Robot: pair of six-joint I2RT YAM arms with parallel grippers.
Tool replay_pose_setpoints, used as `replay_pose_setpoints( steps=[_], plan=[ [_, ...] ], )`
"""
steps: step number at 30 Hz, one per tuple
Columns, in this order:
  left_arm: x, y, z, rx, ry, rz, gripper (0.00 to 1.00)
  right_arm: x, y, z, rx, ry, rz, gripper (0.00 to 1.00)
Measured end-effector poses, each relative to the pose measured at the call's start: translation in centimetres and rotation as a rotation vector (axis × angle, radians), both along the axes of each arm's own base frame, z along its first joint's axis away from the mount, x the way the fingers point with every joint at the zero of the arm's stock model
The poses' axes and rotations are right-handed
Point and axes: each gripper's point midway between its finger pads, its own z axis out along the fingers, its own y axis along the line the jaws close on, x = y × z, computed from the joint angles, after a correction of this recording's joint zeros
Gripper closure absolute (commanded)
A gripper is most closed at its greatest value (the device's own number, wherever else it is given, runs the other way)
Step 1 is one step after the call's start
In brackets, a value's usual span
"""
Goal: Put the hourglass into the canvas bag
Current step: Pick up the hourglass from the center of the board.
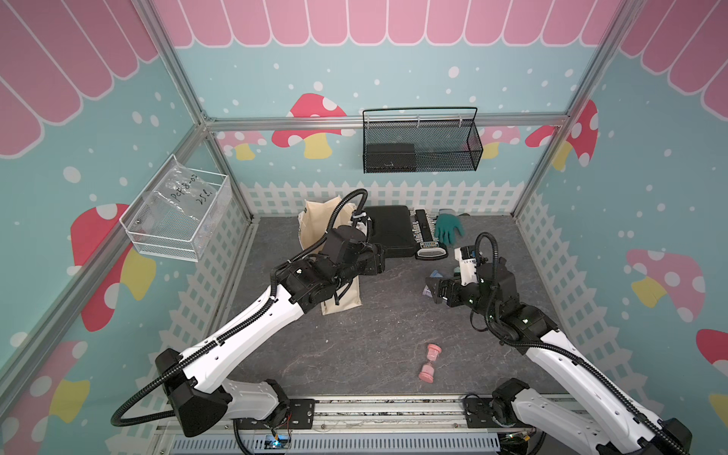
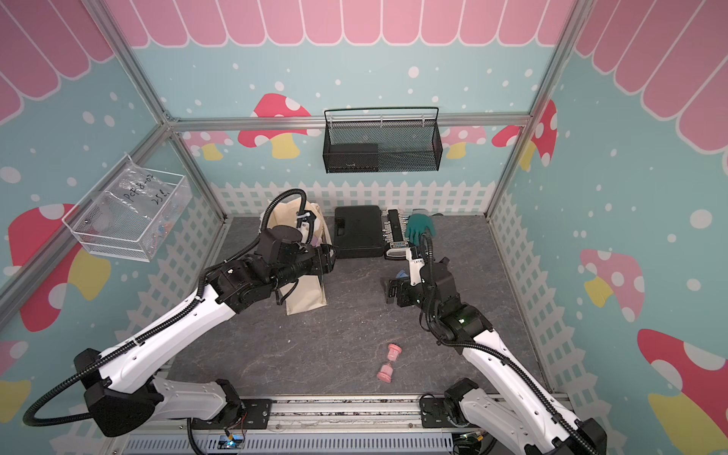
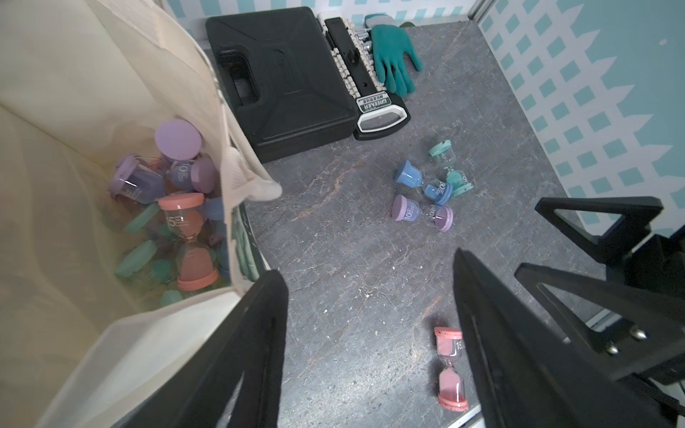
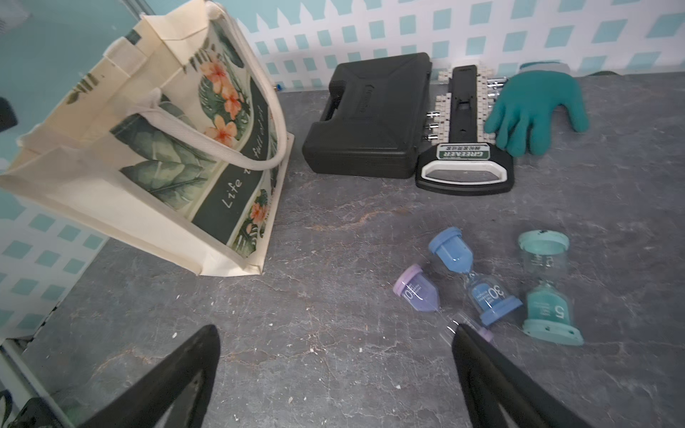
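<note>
The cream canvas bag (image 1: 342, 301) stands at the back left, under my left arm, and its printed side shows in the right wrist view (image 4: 166, 148). Several hourglasses (image 3: 185, 241) lie inside it. My left gripper (image 3: 370, 296) hangs open and empty just beside the bag's rim. A pink hourglass (image 1: 429, 362) lies alone near the front edge. A purple (image 4: 419, 292), a blue (image 4: 470, 278) and a teal hourglass (image 4: 546, 289) lie together on the floor. My right gripper (image 4: 335, 344) hovers open beside them, one finger (image 4: 478, 370) over the purple one's far end.
A flat black hard case (image 1: 392, 230), a socket rack (image 1: 427, 240) and a green glove (image 1: 449, 228) lie along the back wall. A black mesh basket (image 1: 421, 142) hangs on the back wall. A wire basket (image 1: 177, 212) hangs on the left wall.
</note>
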Motion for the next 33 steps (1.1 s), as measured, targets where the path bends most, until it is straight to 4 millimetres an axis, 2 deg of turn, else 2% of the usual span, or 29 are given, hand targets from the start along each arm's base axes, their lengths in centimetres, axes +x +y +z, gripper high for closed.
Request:
replay_pose_setpoints(
  steps=[6,14,26,33],
  plan=[
    [-2.4,-4.4,-3.6,0.025,0.060,-0.108,0.30,-0.2,-1.2,-2.0,-0.024,0.069,-0.073,0.00],
    [-6.6,-10.4,-10.5,0.112,0.191,-0.270,0.31,-0.8,-2.9,-6.7,-0.048,0.193,-0.170,0.00],
    [-12.7,-14.5,-18.3,0.212,0.362,-0.449,0.30,-1.4,-5.6,-11.2,-0.052,0.294,-0.291,0.01],
    [-15.4,-15.7,-22.3,0.282,0.444,-0.501,0.30,-1.8,-6.5,-12.8,-0.051,0.328,-0.320,0.00]
  ],
)
